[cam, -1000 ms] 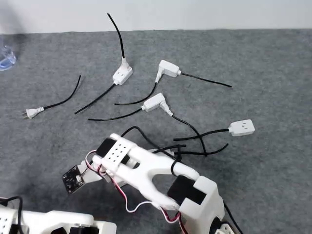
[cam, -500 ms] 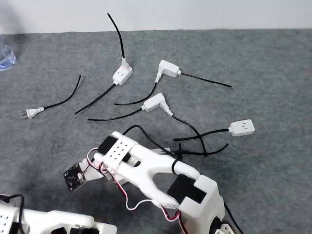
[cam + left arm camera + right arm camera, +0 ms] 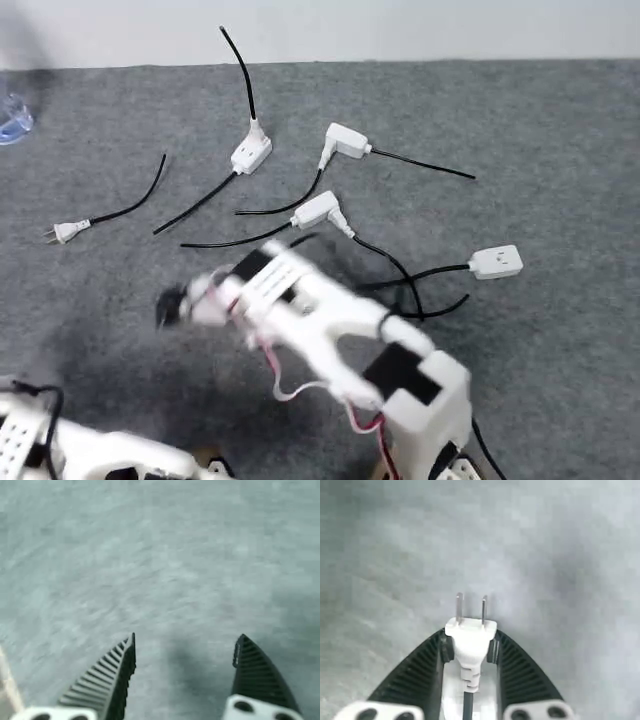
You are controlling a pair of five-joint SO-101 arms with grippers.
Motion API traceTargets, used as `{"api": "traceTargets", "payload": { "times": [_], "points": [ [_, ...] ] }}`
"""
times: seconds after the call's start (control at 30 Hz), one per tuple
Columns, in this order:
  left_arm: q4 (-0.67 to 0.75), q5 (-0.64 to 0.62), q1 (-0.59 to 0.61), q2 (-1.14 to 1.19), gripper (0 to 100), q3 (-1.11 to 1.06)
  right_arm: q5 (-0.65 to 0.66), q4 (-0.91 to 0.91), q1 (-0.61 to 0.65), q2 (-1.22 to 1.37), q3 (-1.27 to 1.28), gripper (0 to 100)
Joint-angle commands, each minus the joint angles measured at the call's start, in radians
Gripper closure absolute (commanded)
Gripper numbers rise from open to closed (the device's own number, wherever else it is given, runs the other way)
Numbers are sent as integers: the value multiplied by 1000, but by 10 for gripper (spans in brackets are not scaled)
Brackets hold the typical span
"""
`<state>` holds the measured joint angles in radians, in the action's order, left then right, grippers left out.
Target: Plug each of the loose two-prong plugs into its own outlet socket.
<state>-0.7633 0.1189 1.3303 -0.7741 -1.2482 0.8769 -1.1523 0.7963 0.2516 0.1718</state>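
Note:
My right gripper [image 3: 470, 641] is shut on a white two-prong plug [image 3: 470, 629], whose prongs point away from the wrist over grey carpet. In the high view that gripper [image 3: 172, 307] hangs blurred left of centre. A second loose plug [image 3: 62, 233] with a short black cord lies at the far left. An outlet socket [image 3: 496, 261] on a black cord lies face up at the right. Another white socket [image 3: 250, 154] lies farther back. My left gripper [image 3: 187, 640] is open over bare carpet, with nothing between its fingers.
Two white connector bodies [image 3: 343, 141] [image 3: 318, 209] with cords leaving both ends lie mid-table. Black cords loop beside the right arm [image 3: 330, 330]. The left arm's base [image 3: 90, 450] is at the front left. A clear object [image 3: 12, 118] sits at the far left edge.
The right arm has swung away from the front edge, carrying its gripper farther back and slightly right; it is blurred with motion now. The plugs and sockets on the carpet have not moved.

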Motion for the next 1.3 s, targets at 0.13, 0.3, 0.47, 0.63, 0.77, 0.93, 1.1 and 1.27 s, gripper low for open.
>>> {"api": "traceTargets", "payload": {
  "times": [0.13,0.3,0.47,0.63,0.77,0.93,1.1,1.27],
  "points": [
    [-38,-121,-543,-9,705,151,-219,-153,-93,-404,-43,991],
    [-64,-256,-939,-8,705,280,-370,-176,-117,-568,15,991],
    [-68,-298,-1215,-5,705,341,-393,-173,-272,-693,87,991],
    [-66,-333,-1350,-8,705,332,-367,-128,-400,-765,189,991],
    [-81,-334,-1438,-9,705,337,-361,-21,-361,-773,281,991],
    [-81,-333,-1562,-11,705,341,-358,70,-355,-773,365,991],
    [-83,-331,-1645,-11,705,335,-318,87,-363,-773,394,991],
    [-74,-327,-1642,-11,705,337,-318,96,-358,-776,394,991]
  ]
}}
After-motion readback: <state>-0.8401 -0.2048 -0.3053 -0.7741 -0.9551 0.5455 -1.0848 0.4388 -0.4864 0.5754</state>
